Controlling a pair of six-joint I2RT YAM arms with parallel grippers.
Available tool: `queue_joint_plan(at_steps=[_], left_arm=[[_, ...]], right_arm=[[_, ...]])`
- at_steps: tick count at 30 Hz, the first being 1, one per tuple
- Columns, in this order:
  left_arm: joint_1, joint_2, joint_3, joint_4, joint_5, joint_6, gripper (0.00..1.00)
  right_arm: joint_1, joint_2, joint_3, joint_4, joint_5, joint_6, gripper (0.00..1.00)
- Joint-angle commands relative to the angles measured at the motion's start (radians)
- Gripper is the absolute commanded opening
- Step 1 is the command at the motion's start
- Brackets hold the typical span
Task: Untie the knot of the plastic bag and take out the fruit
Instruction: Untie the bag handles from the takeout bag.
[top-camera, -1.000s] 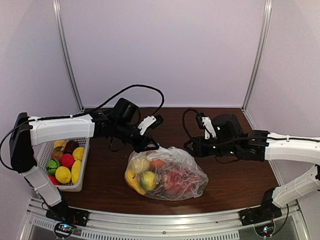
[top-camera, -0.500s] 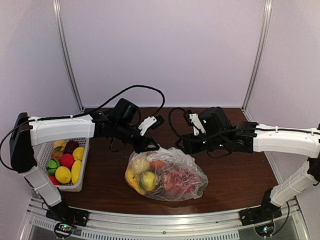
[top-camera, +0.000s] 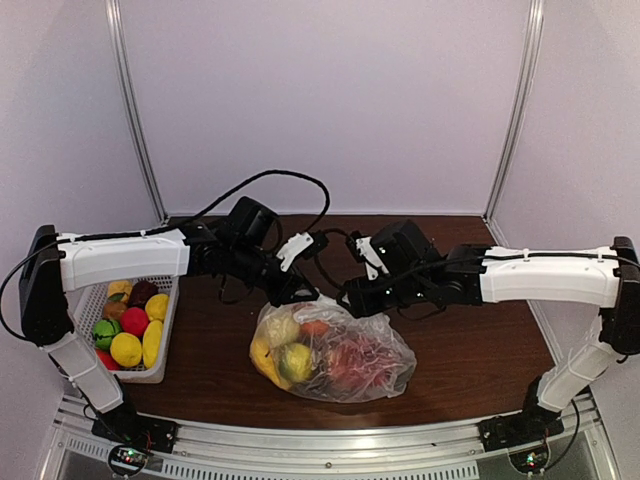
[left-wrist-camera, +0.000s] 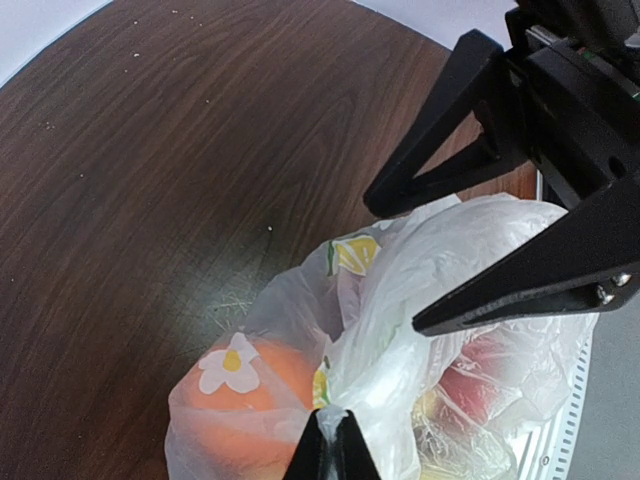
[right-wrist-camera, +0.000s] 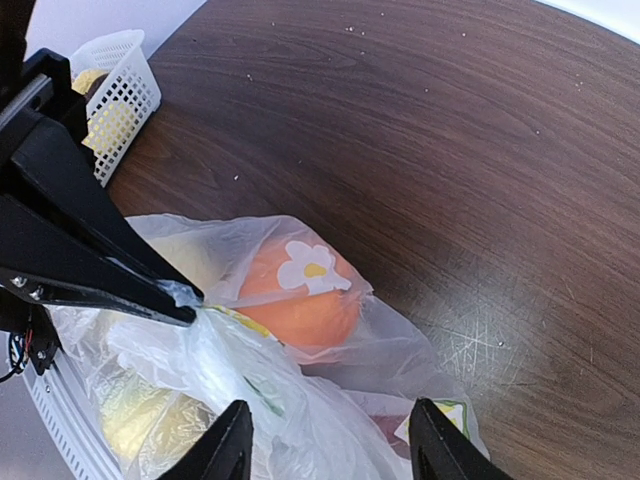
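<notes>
**Right arm closes in over the bag**

The right arm has swung leftward since a second ago; the right fingers (top-camera: 350, 300) stand spread above the plastic bag (top-camera: 385, 365). It lies mid-tabletop (top-camera: 470, 350), long axis left-right, gathered top pointing away, holding an orange (right-wrist-camera: 298, 300) and other fruit (top-camera: 295, 360). A white basket (top-camera: 165, 345) at the left holds more. The left fingers (left-wrist-camera: 331, 440) are clenched on a tuft of the bag's plastic.
</notes>
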Motion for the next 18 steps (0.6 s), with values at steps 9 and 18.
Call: queue_joint_plan(at_steps=[9,18], left_arm=[[-0.002,-0.024,-0.004,0.003,-0.001,0.005,0.00],[-0.004,-0.024,-0.001,-0.005,-0.032,0.004,0.00]], right_arm=[[0.007,-0.009,-0.008,-0.011,0.051,0.002,0.33],[0.007,-0.033,-0.036,0.004,0.060,0.011,0.00]])
